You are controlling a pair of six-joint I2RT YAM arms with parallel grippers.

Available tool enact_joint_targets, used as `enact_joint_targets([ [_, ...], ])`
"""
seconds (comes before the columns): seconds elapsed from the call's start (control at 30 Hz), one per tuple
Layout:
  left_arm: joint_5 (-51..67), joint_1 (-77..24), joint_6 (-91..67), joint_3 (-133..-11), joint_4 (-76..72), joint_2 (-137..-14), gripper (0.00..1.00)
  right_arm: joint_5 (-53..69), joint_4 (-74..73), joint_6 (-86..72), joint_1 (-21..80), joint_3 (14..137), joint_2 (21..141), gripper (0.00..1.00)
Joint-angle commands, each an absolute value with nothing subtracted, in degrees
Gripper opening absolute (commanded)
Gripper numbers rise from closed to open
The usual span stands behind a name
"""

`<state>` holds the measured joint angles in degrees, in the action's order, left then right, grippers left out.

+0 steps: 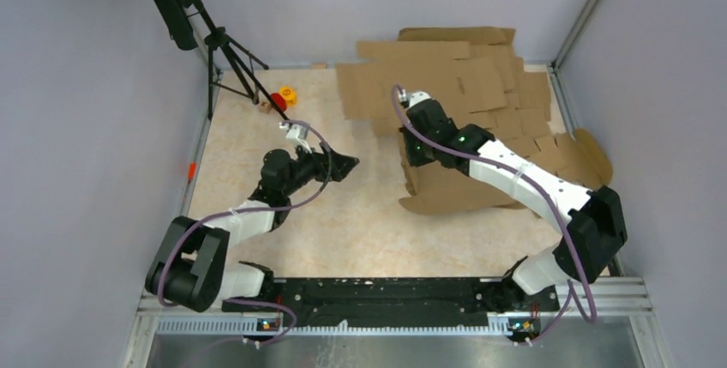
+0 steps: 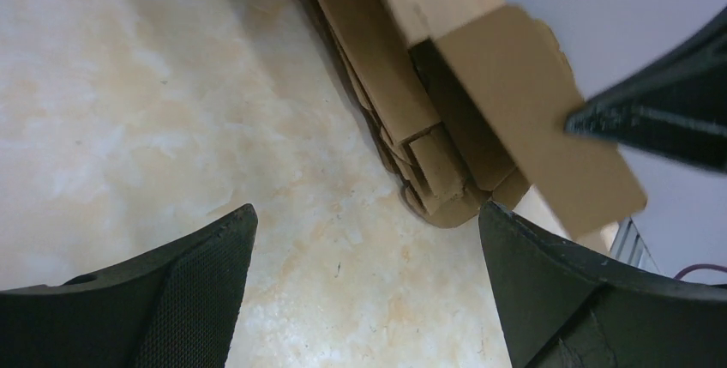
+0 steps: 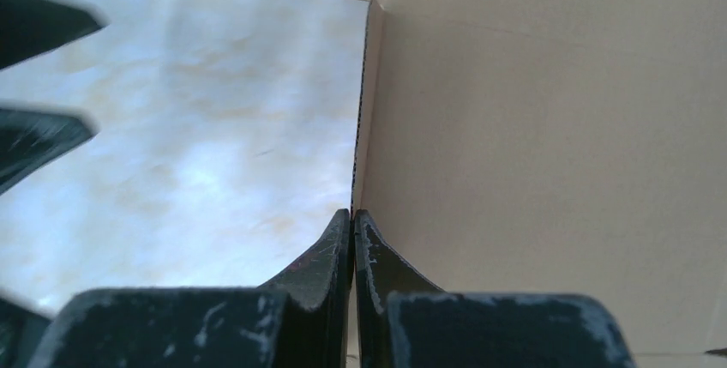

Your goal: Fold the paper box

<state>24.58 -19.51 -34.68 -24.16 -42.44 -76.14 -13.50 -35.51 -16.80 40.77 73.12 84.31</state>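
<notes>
Brown corrugated cardboard, the paper box (image 1: 454,195), is found right of the middle of the table (image 1: 343,231), just in front of the right arm. Little of the folding is judged done: one panel is lifted from the flat, while the remaining flaps and walls are left to be creased and tucked. The right gripper (image 3: 352,222) is closed, its fingertips pinched together on that panel's edge. The left gripper (image 2: 360,299) is spread wide with nothing in it, near the box's left side. A heap of like cardboard blanks (image 1: 463,76) is piled just behind the box, so a wrong sheet could be caught. Small toys (image 1: 281,98) and a tripod (image 1: 225,51) are set well apart at the far left.
</notes>
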Motion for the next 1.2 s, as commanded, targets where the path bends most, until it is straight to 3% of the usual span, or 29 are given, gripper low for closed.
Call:
enact_joint_targets([
  [0.0,24.86,-16.02,-37.79,-21.82,-42.9,-69.06,0.99,1.47,-26.18,-24.19,44.73,70.28,84.51,0.0],
  [0.27,23.86,-15.97,-41.59,-20.15,-17.85,-52.2,0.99,11.45,-8.52,-34.39,49.32,67.11,92.42,0.03],
  [0.37,19.98,-16.0,-39.85,-21.79,-2.5,-46.93,0.99,12.09,-8.32,-33.9,50.73,69.73,96.2,0.31],
  [0.5,21.67,-16.18,-42.21,-21.78,5.85,-44.25,0.99,7.6,-10.36,-31.51,50.04,69.48,93.36,0.48],
  [0.67,16.11,-21.65,-46.86,-20.35,7.62,-45.65,0.97,5.62,-15.19,-27.55,41.55,65.99,85.75,0.59],
  [0.8,14.26,-25.83,-51.13,-19.73,2.57,-51.12,0.98,3.14,-18.9,-23.29,30.03,63.05,79.06,0.92],
  [1.0,12.07,-29.98,-55.69,-19.49,-7.81,-61.21,0.98,5.32,-20.49,-21.18,13.72,63.91,80.76,0.92],
  [1.17,13.25,-31.2,-57.3,-19.85,-16.43,-70.15,0.97,6.47,-19.09,-18.65,8.44,65.46,88.85,0.94],
])
